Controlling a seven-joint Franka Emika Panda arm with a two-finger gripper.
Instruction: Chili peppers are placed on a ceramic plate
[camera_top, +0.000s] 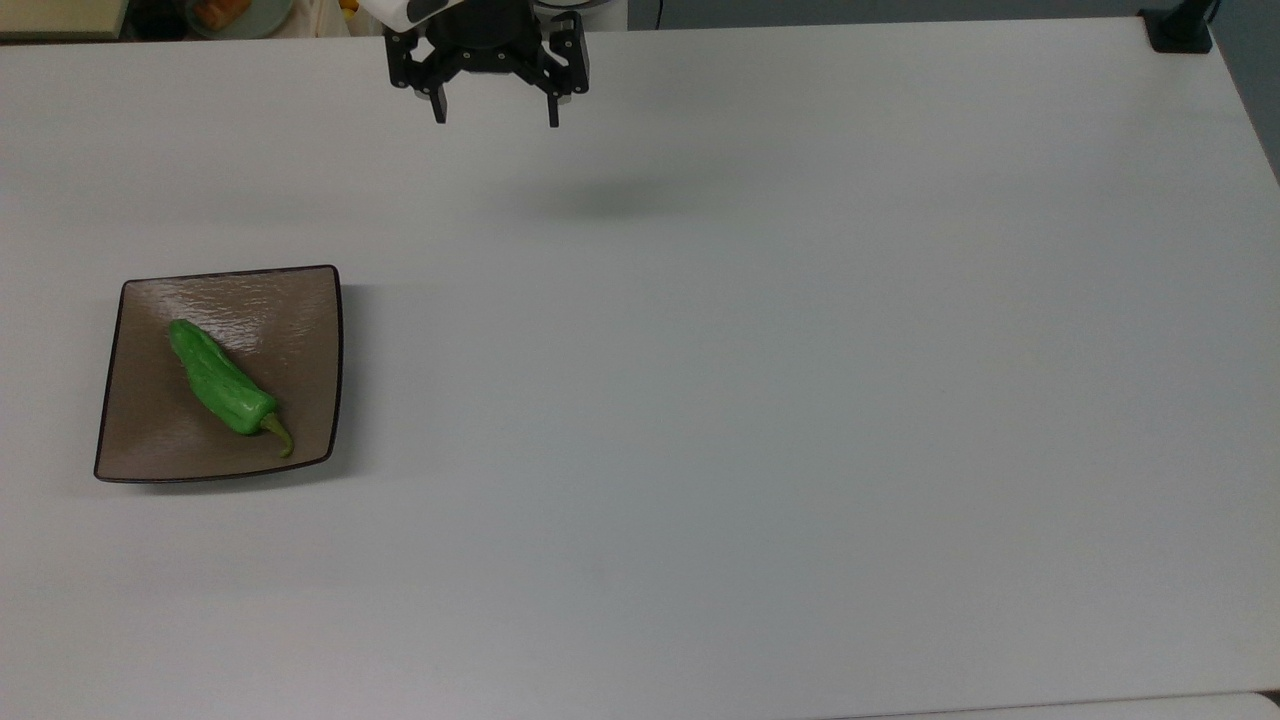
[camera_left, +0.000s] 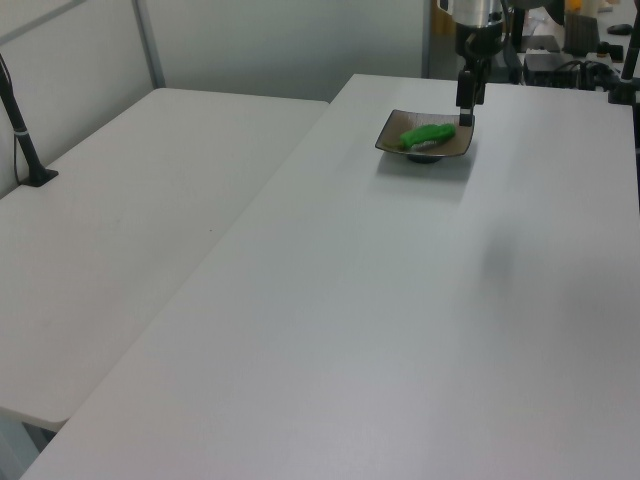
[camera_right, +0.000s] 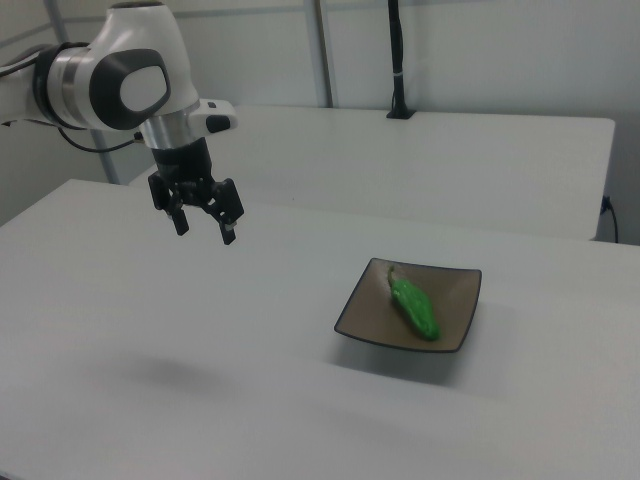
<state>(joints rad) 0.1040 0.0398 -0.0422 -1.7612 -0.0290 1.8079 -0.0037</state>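
The pincer (camera_top: 494, 108) is held spread and empty, raised above the surface (camera_top: 760, 400) at the top view's upper edge, a soft shadow cast beneath it. The pepper (camera_top: 222, 380) is found well apart from it, toward the top view's lower left; in the right view the pincer (camera_right: 203, 222) is seen high at the left and the pepper (camera_right: 414, 306) low at the right. The pepper is laid inside the plate (camera_top: 300, 310), its long axis run diagonally across the square, the thin curved stem pointed at the top view's lower right corner of the plate. The placing is judged done, so no further grasp seems called for. The pepper's skin is seen as glossy, bright green and slightly wrinkled. The plate is square, tan-brown, rimmed thinly in dark, with a rippled sheen and gently upcurved edges. The surface is matte white and smooth
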